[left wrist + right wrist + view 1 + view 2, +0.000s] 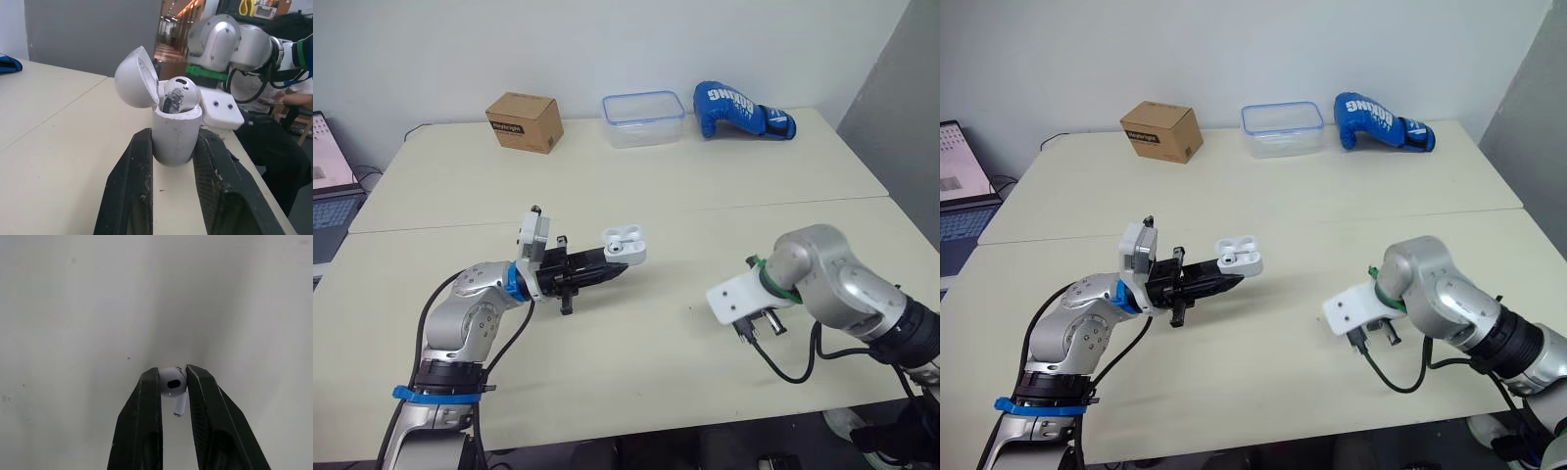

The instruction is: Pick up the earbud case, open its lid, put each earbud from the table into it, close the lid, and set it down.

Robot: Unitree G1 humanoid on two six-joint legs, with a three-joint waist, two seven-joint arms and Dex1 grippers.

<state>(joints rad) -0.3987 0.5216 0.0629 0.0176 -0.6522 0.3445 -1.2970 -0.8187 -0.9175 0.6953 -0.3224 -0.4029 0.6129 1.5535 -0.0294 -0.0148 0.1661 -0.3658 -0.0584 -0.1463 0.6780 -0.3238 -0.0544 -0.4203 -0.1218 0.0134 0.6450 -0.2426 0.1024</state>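
My left gripper (615,270) is shut on the white earbud case (626,245), held above the table left of centre. In the left wrist view the case (175,132) stands upright between the black fingers (132,181), its lid (137,78) swung open, and one earbud (178,94) sits in it. My right gripper (172,377) points down at the table on the right, shut on the second white earbud (173,384), pinched at the fingertips with its stem hanging free. The right wrist (744,299) hides those fingers in the eye views.
A cardboard box (524,121), a clear plastic container (643,118) and a blue boxing glove (740,111) stand along the table's far edge. A laptop (331,191) sits beyond the left edge. A seam (607,217) runs across the table between the two halves.
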